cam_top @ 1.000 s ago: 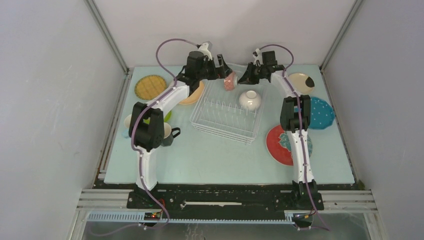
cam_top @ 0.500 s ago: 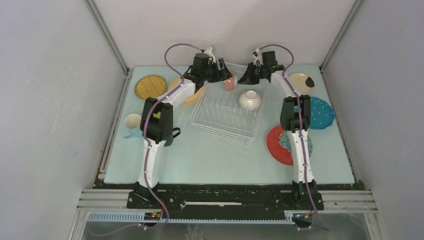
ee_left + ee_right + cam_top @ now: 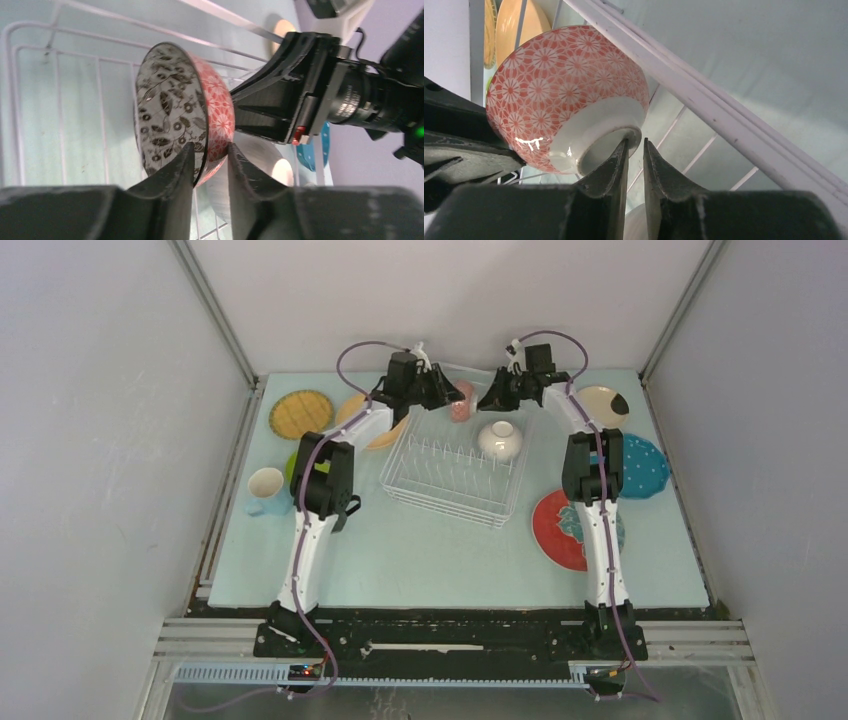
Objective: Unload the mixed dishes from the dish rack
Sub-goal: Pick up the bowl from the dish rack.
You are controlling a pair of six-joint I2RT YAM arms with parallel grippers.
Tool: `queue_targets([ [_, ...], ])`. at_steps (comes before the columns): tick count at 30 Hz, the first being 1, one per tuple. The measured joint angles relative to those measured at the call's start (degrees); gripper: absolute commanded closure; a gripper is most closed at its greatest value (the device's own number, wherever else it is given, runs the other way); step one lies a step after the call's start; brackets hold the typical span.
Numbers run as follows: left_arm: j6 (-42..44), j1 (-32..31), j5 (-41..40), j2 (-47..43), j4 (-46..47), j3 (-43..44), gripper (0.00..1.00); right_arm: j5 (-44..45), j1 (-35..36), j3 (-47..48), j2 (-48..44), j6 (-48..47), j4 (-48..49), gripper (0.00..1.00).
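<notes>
As seen from above, the bowl [image 3: 460, 403] is held on its side at the far edge of the rack [image 3: 450, 490], between the left gripper [image 3: 447, 392] and right gripper [image 3: 490, 397]. Left wrist: fingers [image 3: 182, 165] pinch its rim, one inside, one outside. Right wrist: fingers [image 3: 616, 160] nip its foot ring.

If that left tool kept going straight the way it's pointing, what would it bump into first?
The red bowl: its rim sits between the fingers of the left tool, so pushing on would likely drive its wall deeper in. Just beyond is the right tool, pinching the bowl's foot.
</notes>
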Motion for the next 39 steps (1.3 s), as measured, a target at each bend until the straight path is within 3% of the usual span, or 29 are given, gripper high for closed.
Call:
queue_targets([
  [1, -0.7, 0.2, 0.8, 0.3, 0.6, 0.0, 0.93, -0.3, 0.0, -0.8, -0.4, 0.0, 0.5, 0.74],
  [2, -1.6, 0.3, 2.1, 0.4, 1.9, 0.0, 0.99, -0.5, -0.1, -1.6, -0.8, 0.0, 0.9, 0.73],
  [11, -9.0, 0.9, 7.1, 1.7, 10.1, -0.7, 1.00, -6.1, -1.2, -12.1, -5.9, 0.1, 6.0, 0.66],
  [18, -11.4, 1.8, 8.5, 1.6, 15.8, -2.8, 1.00, -10.7, -2.6, -18.0, -14.9, -0.3, 9.2, 0.47],
  [23, -11.6, 1.9, 8.6, 0.7, 17.4, -4.0, 1.00, -13.0, -3.4, -20.6, -23.4, -3.8, 9.9, 0.46],
  [32, -9.7, 1.9, 8.8, -12.9, 19.9, -17.5, 1.00, -19.2, -3.5, -29.9, -37.2, -14.6, 6.4, 0.46],
  [39, -5.9, 1.7, 9.2, -28.3, 23.1, -28.4, 1.00, -22.0, -3.4, -39.6, -48.3, -22.6, 1.0, 0.46],
])
